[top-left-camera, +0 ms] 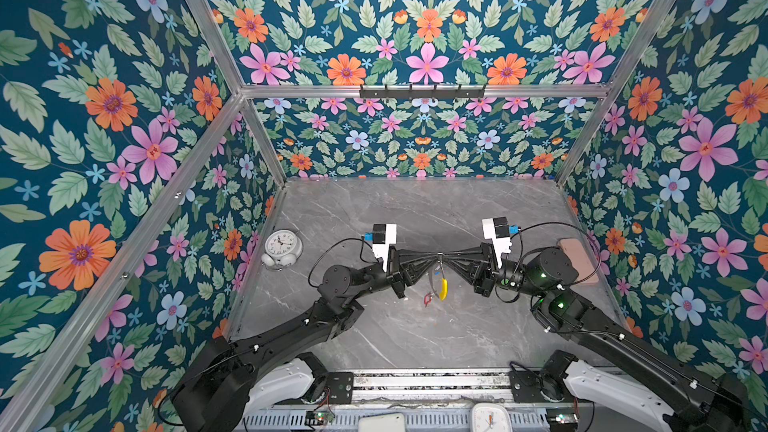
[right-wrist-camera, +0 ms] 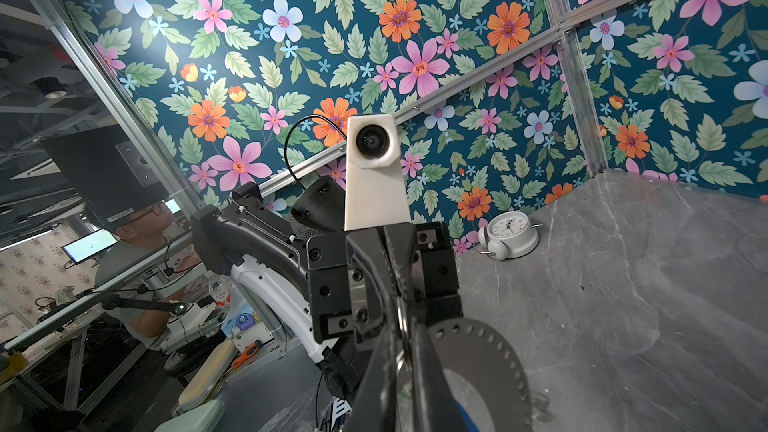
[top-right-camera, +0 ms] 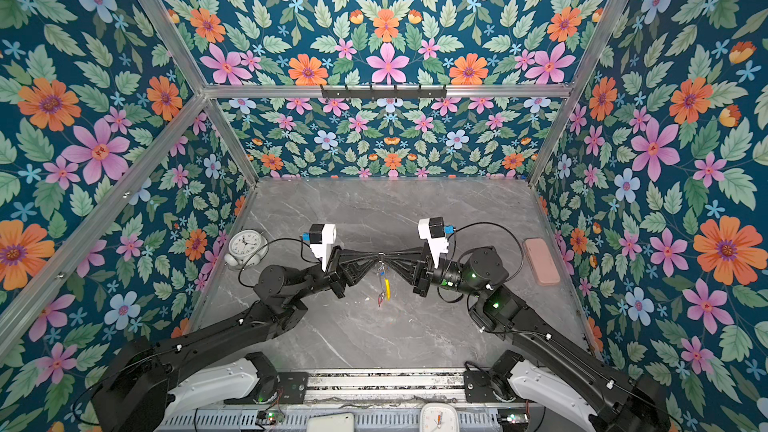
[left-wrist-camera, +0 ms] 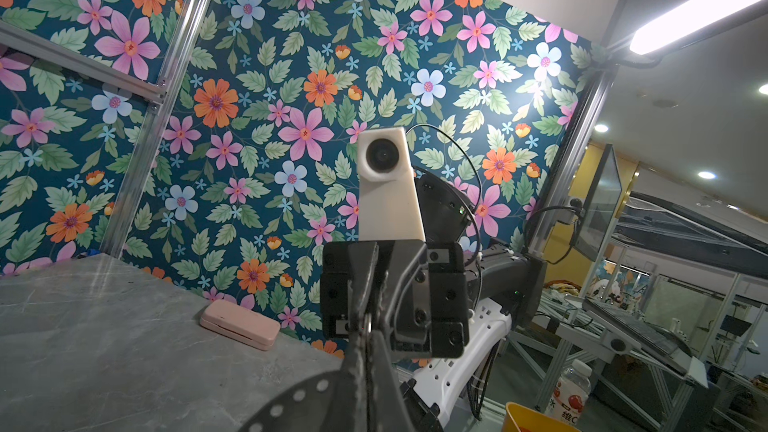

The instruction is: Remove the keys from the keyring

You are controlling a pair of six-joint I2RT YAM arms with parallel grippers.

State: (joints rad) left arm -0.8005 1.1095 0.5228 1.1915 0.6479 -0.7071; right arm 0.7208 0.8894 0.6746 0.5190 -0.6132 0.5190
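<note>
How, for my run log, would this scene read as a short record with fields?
left gripper: shut on top of the large thin grey metal keyring with yellow sleeve
right gripper: shut at the same spot, tip to tip
keyring: hangs below the tips
keys: red-tagged silver key, blue-tagged silver key, both hanging with it
elsewhere: round white alarm clock, flat pink case, on grey marble table
</note>
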